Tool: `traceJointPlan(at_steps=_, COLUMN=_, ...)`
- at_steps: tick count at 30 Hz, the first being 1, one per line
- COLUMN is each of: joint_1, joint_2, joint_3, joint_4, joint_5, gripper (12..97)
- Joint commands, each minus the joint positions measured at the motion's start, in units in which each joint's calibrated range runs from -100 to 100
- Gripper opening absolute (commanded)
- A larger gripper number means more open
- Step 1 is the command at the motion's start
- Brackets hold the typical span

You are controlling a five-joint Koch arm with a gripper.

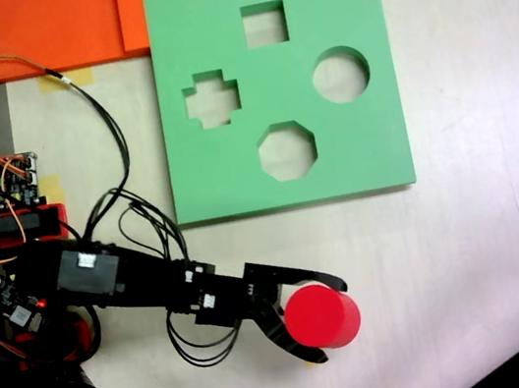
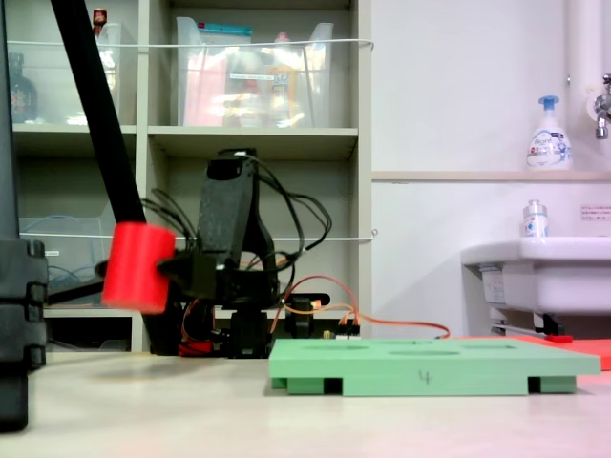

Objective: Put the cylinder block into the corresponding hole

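Carrying cylinder (image 1: pixel 321 316): gripper (image 1: pixel 313 322) clamped on it, lifted clear of worktop (image 1: pixel 505 232), well short of board (image 1: pixel 238 183). Next: swing to round hole (image 1: pixel 340 75), not octagon (image 1: pixel 287 150); keep axis vertical, centre over hole, lower slowly before release.

Held in the gripper (image 1: pixel 319 321) above the table (image 1: pixel 486 236): cylinder block (image 1: pixel 321 316), below the board (image 1: pixel 372 150) in the top-down fixed view, well apart from the round hole (image 1: pixel 340 75).
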Motion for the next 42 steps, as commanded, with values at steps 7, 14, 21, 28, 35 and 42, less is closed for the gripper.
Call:
traceJointPlan(at_steps=7, joint_1=7.28, joint_2=-31.20, joint_3=3.16, joint_4=-17.30, joint_5=0.05, gripper=32.5)
traceJointPlan(at_steps=14, joint_1=16.65, joint_2=-29.94, joint_3=11.84, joint_4=-28.37, joint_5=-1.86, gripper=32.7)
traceJointPlan(at_steps=21, joint_1=21.54, joint_2=-9.27, joint_3=25.60, joint_4=-29.33, joint_5=-2.15, gripper=32.8)
traceJointPlan(at_steps=28, joint_1=24.13, joint_2=4.70, joint_3=33.07, joint_4=-30.68, joint_5=-3.22, gripper=32.8)
traceJointPlan(at_steps=35, joint_1=25.69, joint_2=17.69, joint_3=40.35, joint_4=-30.68, joint_5=-3.22, gripper=33.0)
traceJointPlan(at_steps=42, joint_1=25.98, joint_2=24.81, joint_3=44.44, joint_4=-30.78, joint_5=-3.22, gripper=33.2)
